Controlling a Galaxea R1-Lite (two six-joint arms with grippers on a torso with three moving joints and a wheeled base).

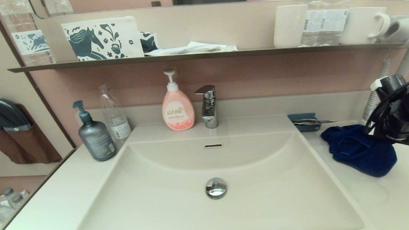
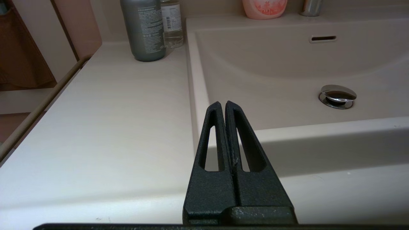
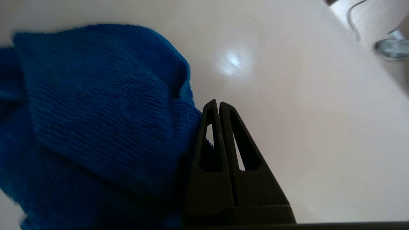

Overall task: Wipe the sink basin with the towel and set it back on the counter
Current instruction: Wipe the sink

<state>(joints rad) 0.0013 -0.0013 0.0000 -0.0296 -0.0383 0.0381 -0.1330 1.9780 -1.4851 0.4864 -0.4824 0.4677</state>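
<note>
While the towel (image 3: 96,111) lies rumpled on the counter (image 3: 287,111), touching the side of the right gripper's (image 3: 219,105) clenched, empty fingers, pickup is seemingly pending, so they must spread over a fold; the left gripper (image 2: 222,104), closed, idles beside the sink basin (image 2: 271,95).

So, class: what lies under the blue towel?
The towel rests on the counter, beside the shut right gripper. Anything beneath its folds is hidden.

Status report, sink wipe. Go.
Right gripper shut, empty, beside rumpled royal-blue terry towel on off-white counter. Left gripper shut, parked over left counter. Glossy basin unobstructed.
</note>
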